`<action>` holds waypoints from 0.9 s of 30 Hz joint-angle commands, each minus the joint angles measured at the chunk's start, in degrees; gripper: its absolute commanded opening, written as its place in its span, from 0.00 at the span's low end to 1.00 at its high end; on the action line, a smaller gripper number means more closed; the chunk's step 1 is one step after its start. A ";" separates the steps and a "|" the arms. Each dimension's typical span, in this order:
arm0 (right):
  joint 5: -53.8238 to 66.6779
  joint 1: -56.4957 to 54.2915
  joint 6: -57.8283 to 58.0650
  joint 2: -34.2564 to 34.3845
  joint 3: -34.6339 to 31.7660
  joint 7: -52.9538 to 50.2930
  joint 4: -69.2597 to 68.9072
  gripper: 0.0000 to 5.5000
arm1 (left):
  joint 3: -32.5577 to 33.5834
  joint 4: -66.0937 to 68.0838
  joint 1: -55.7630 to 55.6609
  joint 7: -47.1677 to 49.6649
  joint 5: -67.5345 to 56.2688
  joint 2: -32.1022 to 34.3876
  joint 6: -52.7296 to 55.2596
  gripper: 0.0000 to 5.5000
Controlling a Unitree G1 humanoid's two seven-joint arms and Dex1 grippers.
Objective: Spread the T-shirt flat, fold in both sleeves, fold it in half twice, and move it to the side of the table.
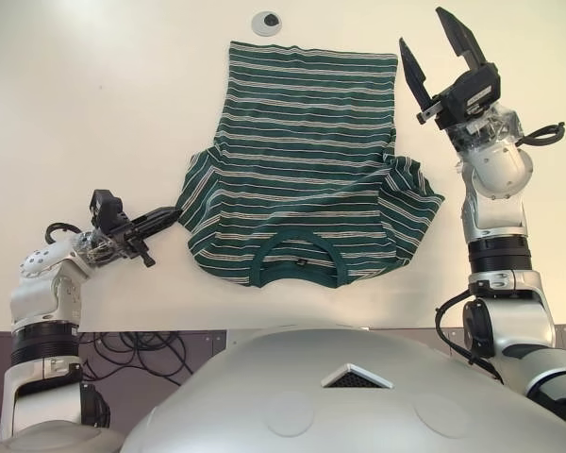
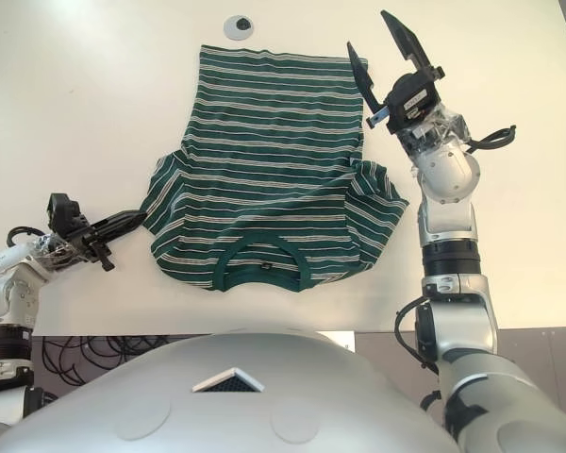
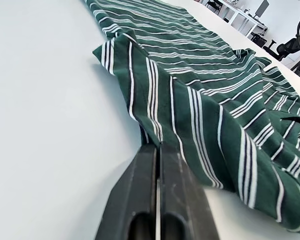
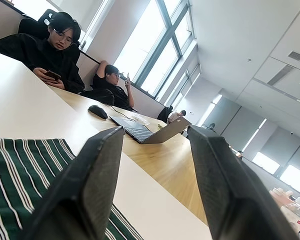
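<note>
- The collar sits lowest in the frame, nearest the camera; the T-shirt lies centre-frame on the counter, hem toward the top.
- The right sleeve looks rumpled.
- Left gripper, lower left: fingers pressed together at the left sleeve edge; I cannot tell whether they pinch cloth.
- Right gripper, upper right: fingers wide apart, empty, raised.
- Best to smooth the rumple first, then fold each sleeve low and inward.

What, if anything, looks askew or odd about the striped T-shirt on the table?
The T-shirt is not fully flat: the sleeve on the robot's right is bunched in folds against the body, and the sleeve on the robot's left has a raised ridge. A small round object lies just past the hem.
</note>
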 commanded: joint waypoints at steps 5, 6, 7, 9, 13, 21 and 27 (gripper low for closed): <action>0.48 -1.42 0.40 0.19 0.00 0.27 1.39 0.43 | 2.93 2.25 -3.60 -4.11 -2.32 2.03 3.78 0.00; 0.48 -1.41 0.38 0.30 0.07 0.27 1.49 0.43 | 3.12 2.47 -3.95 -4.62 -2.32 2.39 4.06 0.00; 0.46 -1.41 0.35 0.38 0.13 0.29 1.56 0.43 | 3.29 2.62 -4.25 -5.03 -2.31 2.66 4.35 0.00; 0.50 -1.38 0.33 0.46 0.20 0.36 1.57 0.43 | 3.62 2.07 -4.57 -6.03 -2.77 3.32 5.30 0.00; 0.50 -1.31 0.40 0.67 0.32 0.28 1.52 0.43 | 4.61 -1.26 -4.49 -7.43 -5.18 3.66 8.43 0.00; 0.88 -1.44 0.54 1.07 0.58 0.04 1.36 0.43 | 5.57 -10.35 -5.39 -6.56 -12.31 2.24 18.65 0.00; 2.33 -0.70 0.71 0.20 -0.16 0.22 -0.02 0.43 | 0.23 -17.01 -6.88 -0.96 -12.15 -3.59 20.75 0.00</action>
